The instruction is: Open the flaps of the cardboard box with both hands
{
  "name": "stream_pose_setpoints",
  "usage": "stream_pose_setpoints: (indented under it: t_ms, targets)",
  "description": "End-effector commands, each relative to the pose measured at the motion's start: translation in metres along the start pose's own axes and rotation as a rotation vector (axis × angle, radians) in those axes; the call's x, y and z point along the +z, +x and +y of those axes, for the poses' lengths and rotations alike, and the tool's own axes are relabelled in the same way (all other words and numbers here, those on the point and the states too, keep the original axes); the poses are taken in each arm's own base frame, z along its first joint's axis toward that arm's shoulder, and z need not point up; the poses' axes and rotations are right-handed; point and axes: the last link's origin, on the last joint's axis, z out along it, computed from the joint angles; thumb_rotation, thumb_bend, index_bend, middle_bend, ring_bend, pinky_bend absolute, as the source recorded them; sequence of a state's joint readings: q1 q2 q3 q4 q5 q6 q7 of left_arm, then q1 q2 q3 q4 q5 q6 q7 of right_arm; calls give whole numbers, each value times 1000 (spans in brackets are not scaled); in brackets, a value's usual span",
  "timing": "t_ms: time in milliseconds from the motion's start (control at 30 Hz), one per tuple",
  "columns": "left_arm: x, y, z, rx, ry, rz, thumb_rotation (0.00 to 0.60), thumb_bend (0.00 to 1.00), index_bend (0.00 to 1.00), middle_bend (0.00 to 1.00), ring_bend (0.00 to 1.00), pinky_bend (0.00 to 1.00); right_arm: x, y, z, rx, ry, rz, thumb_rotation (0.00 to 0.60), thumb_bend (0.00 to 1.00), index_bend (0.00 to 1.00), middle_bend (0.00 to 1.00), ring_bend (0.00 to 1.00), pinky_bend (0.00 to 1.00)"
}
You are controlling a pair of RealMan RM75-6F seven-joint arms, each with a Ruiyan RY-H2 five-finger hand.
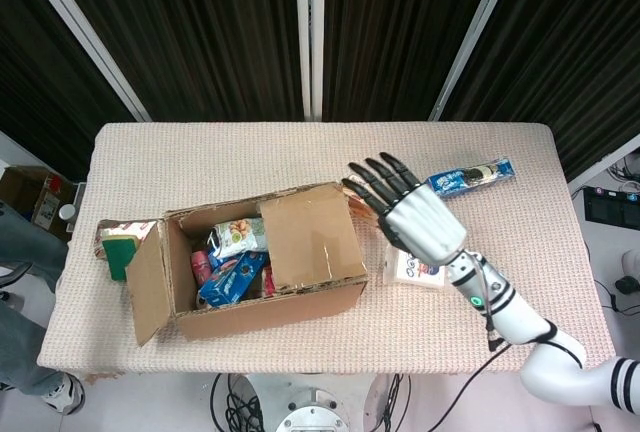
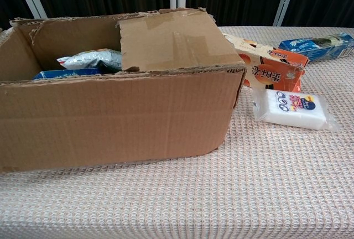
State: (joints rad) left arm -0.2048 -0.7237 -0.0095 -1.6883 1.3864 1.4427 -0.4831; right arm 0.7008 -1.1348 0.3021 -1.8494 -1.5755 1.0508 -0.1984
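The cardboard box (image 1: 268, 304) stands left of the table's middle and fills the left of the chest view (image 2: 116, 117). Its left flap (image 1: 146, 283) is swung outward and stands at an angle. Its right flap (image 1: 311, 238) still lies over the right half, and shows taped in the chest view (image 2: 171, 37). Snack packets (image 1: 232, 270) show in the uncovered half. My right hand (image 1: 411, 213) hovers just right of the box, fingers spread and pointing toward the right flap's far corner, holding nothing. No hand appears in the chest view. My left hand is out of sight.
An orange carton (image 2: 271, 65) lies right of the box, mostly under my hand in the head view. A white packet (image 2: 293, 108) lies beside it and a blue packet (image 1: 468, 177) further back right. A green item (image 1: 120, 253) lies left of the box.
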Motion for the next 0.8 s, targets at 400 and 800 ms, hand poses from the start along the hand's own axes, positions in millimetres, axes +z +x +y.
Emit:
stream_pose_setpoints:
  t_ms: [400, 800]
  targets:
    - [-11, -20, -1, 38, -5, -2, 395, 110, 195, 254, 169, 280, 105, -25, -109, -41, 338, -330, 600, 904, 290, 190, 0, 0]
    - [-20, -19, -7, 13, 4, 8, 398, 109, 193, 254, 170, 280, 128, -61, -113, -158, 276, -455, 600, 928, 306, 200, 0, 0]
